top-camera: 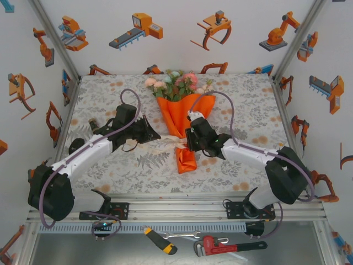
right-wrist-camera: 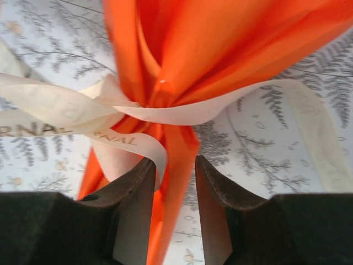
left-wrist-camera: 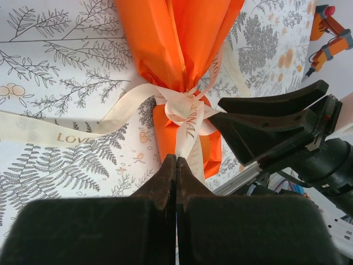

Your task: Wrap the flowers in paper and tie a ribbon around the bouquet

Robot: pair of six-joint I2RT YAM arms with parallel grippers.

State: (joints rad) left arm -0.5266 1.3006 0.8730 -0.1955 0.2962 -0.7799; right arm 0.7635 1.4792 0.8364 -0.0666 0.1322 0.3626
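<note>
The bouquet lies in the middle of the table: flowers [top-camera: 176, 83] at the far end, and orange paper [top-camera: 185, 118] tapering toward me as a cone. A cream ribbon [top-camera: 168, 141] is knotted around the cone's narrow neck [left-wrist-camera: 182, 110], with loose tails trailing left and right. My left gripper [top-camera: 156, 134] sits just left of the knot, jaws pressed together [left-wrist-camera: 176, 157], and a taut ribbon strand runs straight into its tips. My right gripper [top-camera: 190, 138] is on the knot's right side, open [right-wrist-camera: 174, 163]. A ribbon loop [right-wrist-camera: 132, 143] rests against its left finger.
The floral tablecloth [top-camera: 110, 99] covers the table, with walls close on three sides. On the near ledge below the arm bases lie a yellow-and-black utility knife and a red pipe wrench [top-camera: 220, 244].
</note>
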